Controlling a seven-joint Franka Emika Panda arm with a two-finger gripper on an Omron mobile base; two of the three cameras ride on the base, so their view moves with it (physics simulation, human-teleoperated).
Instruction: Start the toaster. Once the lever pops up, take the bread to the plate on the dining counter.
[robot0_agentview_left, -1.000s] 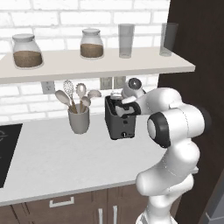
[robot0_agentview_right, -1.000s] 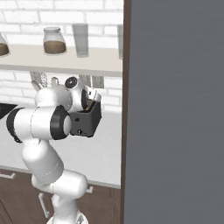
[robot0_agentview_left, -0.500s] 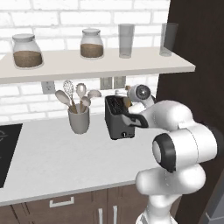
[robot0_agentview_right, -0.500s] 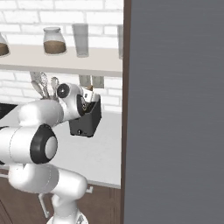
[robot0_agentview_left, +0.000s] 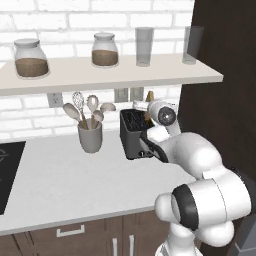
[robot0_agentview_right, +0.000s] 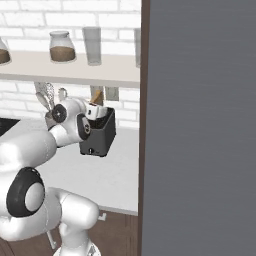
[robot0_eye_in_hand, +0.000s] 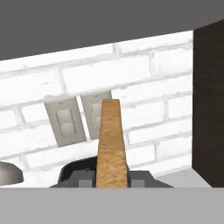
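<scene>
Step in hand: pulling the tan, brown-crusted bread slice (robot0_eye_in_hand: 112, 144) from the boxy dark grey toaster (robot0_agentview_left: 134, 134), frame centre. Two-finger gripper (robot0_eye_in_hand: 113, 178) jaws clenched on the slice's edge. Next: lift clear, carry to plate.

The small boxy dark grey two-slot toaster (robot0_agentview_left: 134, 134) stood upright on the light grey worktop near the white brick wall, its slots facing up and a tiny knob low on its narrow front face. The squarish slice of bread (robot0_eye_in_hand: 111, 144), golden-brown along its crust edge, stood on edge above the toaster (robot0_agentview_right: 98, 133), its upper corner (robot0_agentview_right: 96, 96) showing before the wall outlets.
</scene>
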